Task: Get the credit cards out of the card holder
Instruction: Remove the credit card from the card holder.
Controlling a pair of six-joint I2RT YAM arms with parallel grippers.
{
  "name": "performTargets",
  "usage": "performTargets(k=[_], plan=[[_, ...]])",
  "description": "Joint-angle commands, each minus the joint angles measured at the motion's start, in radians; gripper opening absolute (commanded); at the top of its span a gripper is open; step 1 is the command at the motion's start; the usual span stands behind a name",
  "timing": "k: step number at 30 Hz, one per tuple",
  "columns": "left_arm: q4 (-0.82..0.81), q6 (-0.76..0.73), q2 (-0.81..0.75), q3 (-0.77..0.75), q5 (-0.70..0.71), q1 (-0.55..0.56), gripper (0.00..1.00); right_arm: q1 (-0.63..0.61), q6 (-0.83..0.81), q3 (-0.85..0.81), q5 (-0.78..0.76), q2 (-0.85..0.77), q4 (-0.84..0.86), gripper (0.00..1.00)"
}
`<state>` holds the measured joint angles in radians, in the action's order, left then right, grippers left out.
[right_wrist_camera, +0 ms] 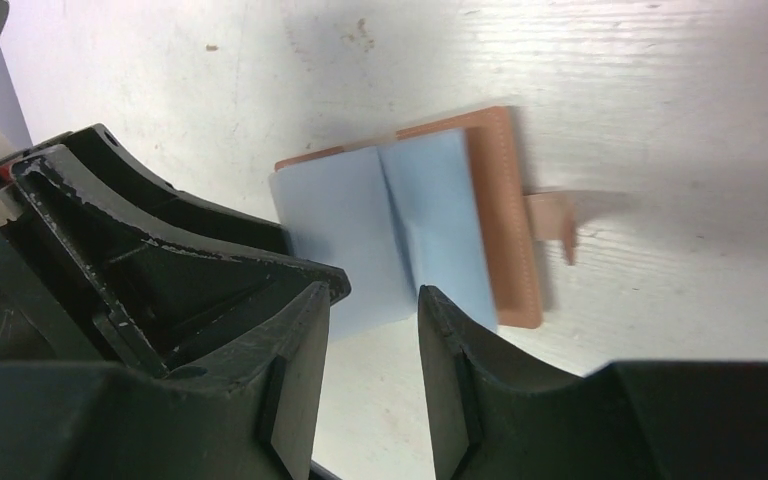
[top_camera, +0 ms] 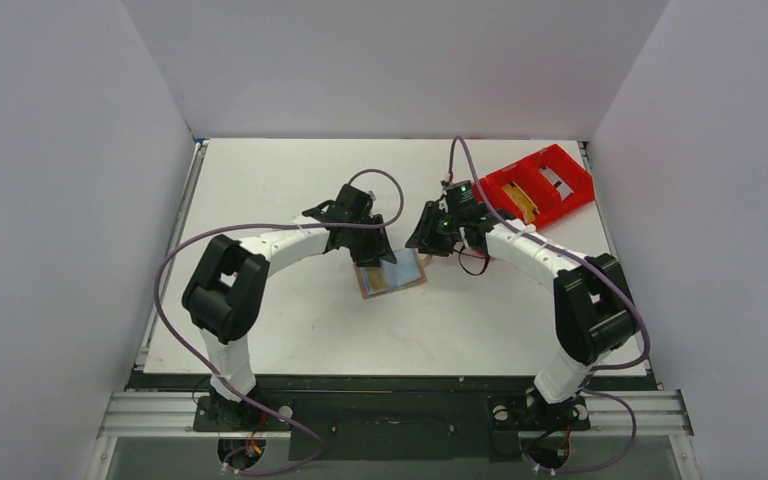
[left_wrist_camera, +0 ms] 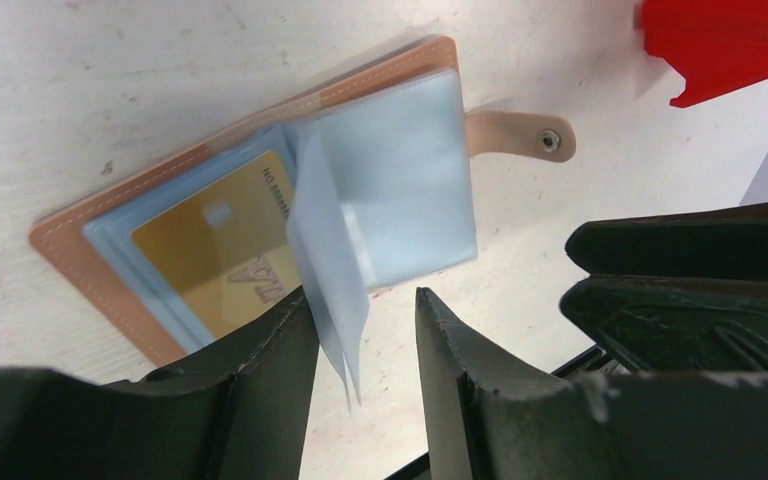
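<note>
while the card holder (top_camera: 391,275) lies spread open on the white table (top_camera: 280,180) between the two arms, the left gripper (left_wrist_camera: 365,300) hangs over its near edge with jaws parted, a clear sleeve (left_wrist_camera: 325,250) standing loose in the gap, not pinched. that sleeve hides part of a gold card (left_wrist_camera: 222,262) tucked in its pocket. the snap tab (left_wrist_camera: 520,135) sticks out and curls up off the table. the right gripper (right_wrist_camera: 373,292) hovers just beside the holder, jaws apart and empty. a red compartment tray (top_camera: 540,186) sits well apart at the far right.
</note>
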<state>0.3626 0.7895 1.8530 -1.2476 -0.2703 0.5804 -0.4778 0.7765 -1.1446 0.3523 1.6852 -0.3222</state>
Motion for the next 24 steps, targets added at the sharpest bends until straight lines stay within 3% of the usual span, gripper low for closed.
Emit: performTargets(k=[1,13,24], plan=[[-0.046,-0.001,0.039,-0.094,-0.027,0.018,0.38,0.033,-0.013,0.034,-0.064,-0.071,0.001,0.35],[0.01,-0.005,0.203,-0.28,-0.014,0.069,0.47,0.089,-0.018,0.112,-0.114,-0.165,-0.011,0.35],[0.011,-0.022,0.229,-0.21,-0.036,0.082,0.47,0.096,-0.031,0.132,-0.101,-0.157,-0.01,0.35]])
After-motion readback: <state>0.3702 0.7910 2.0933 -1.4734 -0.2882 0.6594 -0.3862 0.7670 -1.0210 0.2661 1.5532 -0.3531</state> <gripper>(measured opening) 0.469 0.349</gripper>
